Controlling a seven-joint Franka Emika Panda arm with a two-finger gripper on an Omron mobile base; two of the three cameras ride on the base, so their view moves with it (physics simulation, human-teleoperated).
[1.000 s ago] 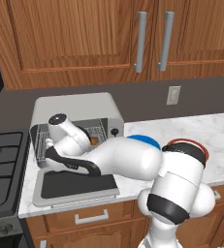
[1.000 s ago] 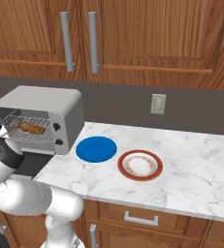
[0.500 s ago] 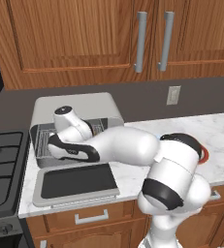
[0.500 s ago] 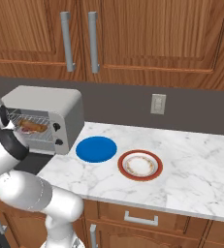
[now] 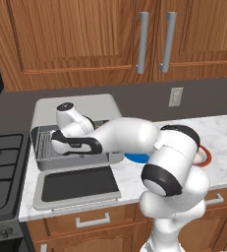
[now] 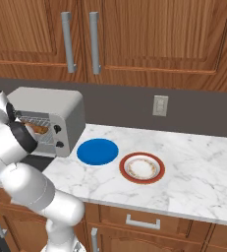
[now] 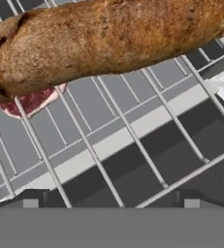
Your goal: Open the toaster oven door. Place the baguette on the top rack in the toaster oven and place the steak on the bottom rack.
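Toaster oven door [image 5: 78,184] hangs fully open, lying flat out over the front edge of the bench [image 6: 193,162]. Arm reaches into the toaster oven [image 5: 80,125] on the left end of the bench; hand sits inside the opening. Jaws released, spread wide, nothing between them. In the hand view the baguette [image 7: 108,41] lies crosswise on the top rack [image 7: 133,131], apart from the jaws. Below it, seen through the bars, a corner of the steak [image 7: 31,101] rests on the lower level. Right base view also shows the baguette inside the oven. To the oven's right on the bench: a blue plate [image 6: 98,150], then a red-rimmed plate [image 6: 142,168].
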